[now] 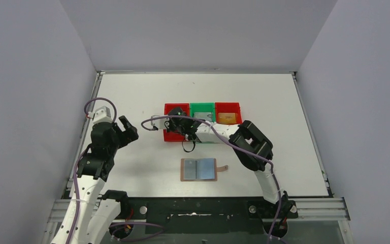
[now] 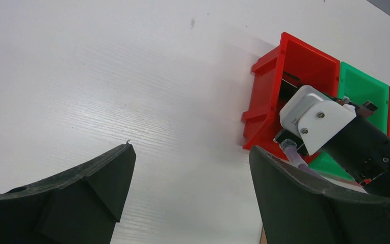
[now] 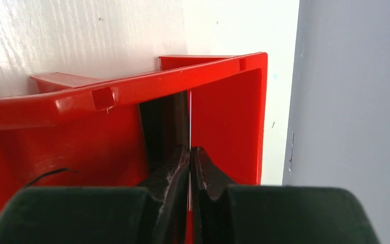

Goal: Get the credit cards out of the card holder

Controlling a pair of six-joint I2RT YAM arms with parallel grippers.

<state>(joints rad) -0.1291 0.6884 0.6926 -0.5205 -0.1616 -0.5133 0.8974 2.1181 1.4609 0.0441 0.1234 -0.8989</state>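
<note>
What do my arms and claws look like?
The left arm and right arm have white links, black joint housings and purple cables. The left claw and right claw are black, with two wedge-shaped fingers each; a white block sits at the right wrist.

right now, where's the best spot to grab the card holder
Probably the strap tab jutting from the card holder's right edge in the top view, approached from that side. The holder lies open and flat on the table, so its other edges offer little to pinch.
</note>
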